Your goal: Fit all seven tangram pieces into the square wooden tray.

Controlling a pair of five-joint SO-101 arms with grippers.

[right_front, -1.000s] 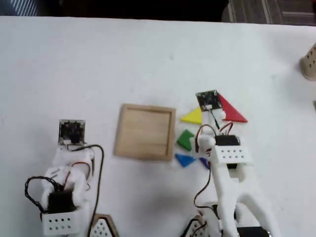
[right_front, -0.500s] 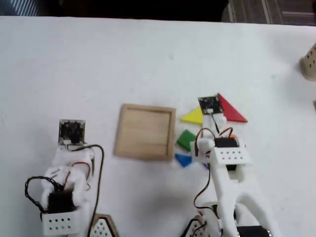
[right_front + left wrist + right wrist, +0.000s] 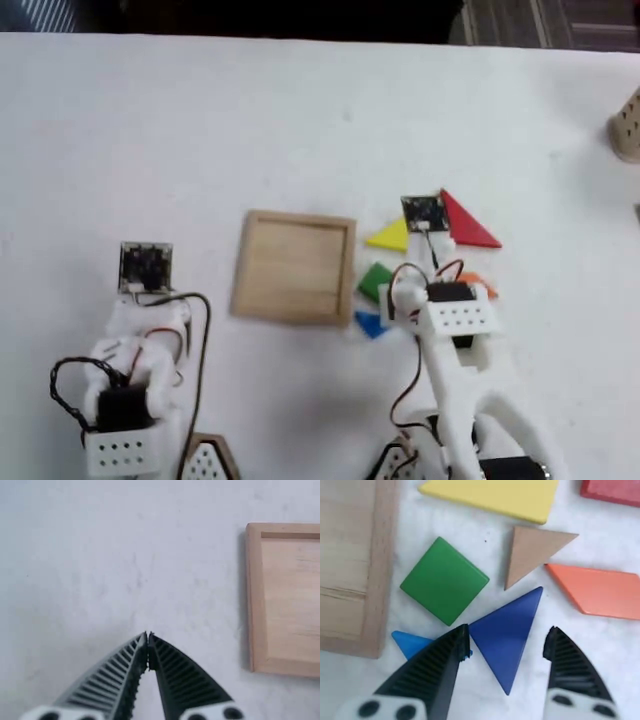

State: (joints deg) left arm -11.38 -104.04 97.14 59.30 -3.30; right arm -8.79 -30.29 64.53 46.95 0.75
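Observation:
The square wooden tray [image 3: 293, 267] lies empty at mid-table. Right of it lie the yellow triangle [image 3: 390, 236], red triangle [image 3: 465, 222], green square [image 3: 374, 282] and a small light blue triangle [image 3: 368, 323]. In the right wrist view my right gripper [image 3: 507, 642] is open, its fingers on either side of the dark blue triangle [image 3: 510, 630]. Around it lie the green square [image 3: 444, 580], a tan triangle [image 3: 532, 552], an orange parallelogram [image 3: 597, 590] and the light blue triangle [image 3: 410, 642]. My left gripper [image 3: 148, 639] is shut and holds nothing, over bare table left of the tray [image 3: 280, 595].
The right arm [image 3: 450, 315] covers part of the piece cluster in the high view. A perforated wooden block [image 3: 627, 125] stands at the far right edge. White table [image 3: 300, 130] stretches open behind and left of the tray.
The right arm has shifted slightly left and toward the table's front, now covering the dark blue triangle in the high view. The left arm and the pieces have not moved.

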